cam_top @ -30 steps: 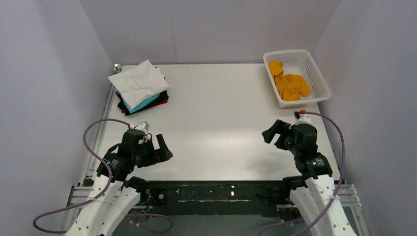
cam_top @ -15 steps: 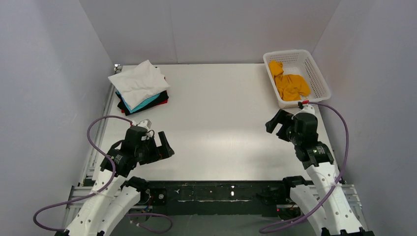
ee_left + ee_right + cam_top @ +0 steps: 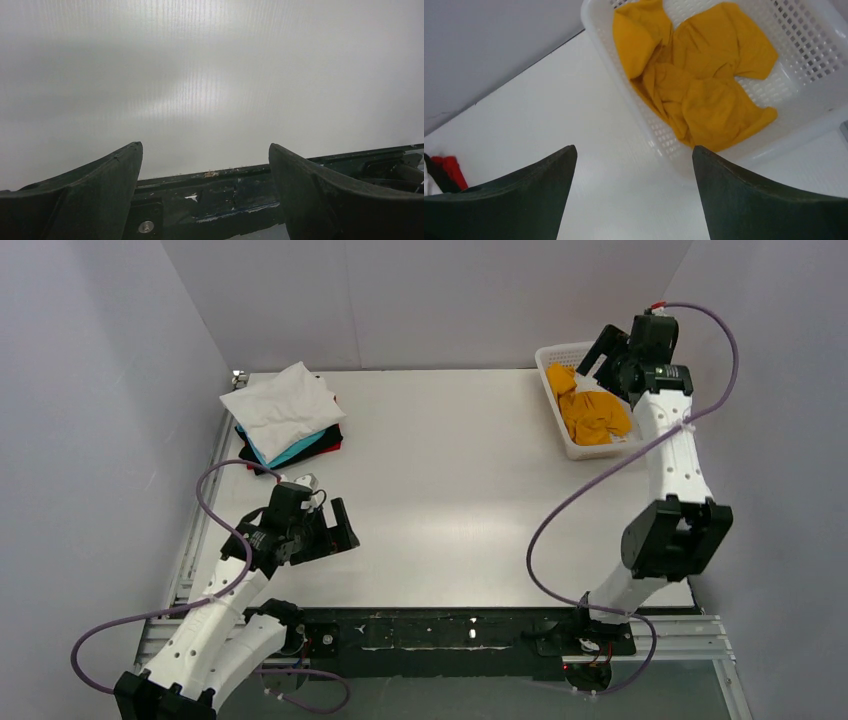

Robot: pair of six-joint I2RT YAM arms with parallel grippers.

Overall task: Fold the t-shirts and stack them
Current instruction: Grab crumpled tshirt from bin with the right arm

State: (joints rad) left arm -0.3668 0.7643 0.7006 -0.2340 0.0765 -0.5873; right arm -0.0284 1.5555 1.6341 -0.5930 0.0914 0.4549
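A crumpled orange-yellow t-shirt [image 3: 592, 412] lies in the white mesh basket [image 3: 655, 410] at the far right. A stack of folded t-shirts [image 3: 285, 410], white on top with teal, black and red under it, sits at the far left. My right gripper [image 3: 598, 350] is open and empty, held above the basket's near-left rim. In the right wrist view the orange-yellow shirt [image 3: 696, 75] lies ahead of the open gripper [image 3: 634, 150], inside the basket [image 3: 819, 45]. My left gripper [image 3: 345, 530] is open and empty, low over the near left of the table [image 3: 205, 145].
The white table [image 3: 450, 480] runs between the stack and the basket. White walls enclose the back and both sides. The dark metal frame [image 3: 235, 195] at the table's near edge shows in the left wrist view. A red and black edge of the stack [image 3: 446, 170] shows in the right wrist view.
My right arm has swung up and away from the near right of the table to above the basket. My left gripper has shifted slightly. Both grippers stay open.
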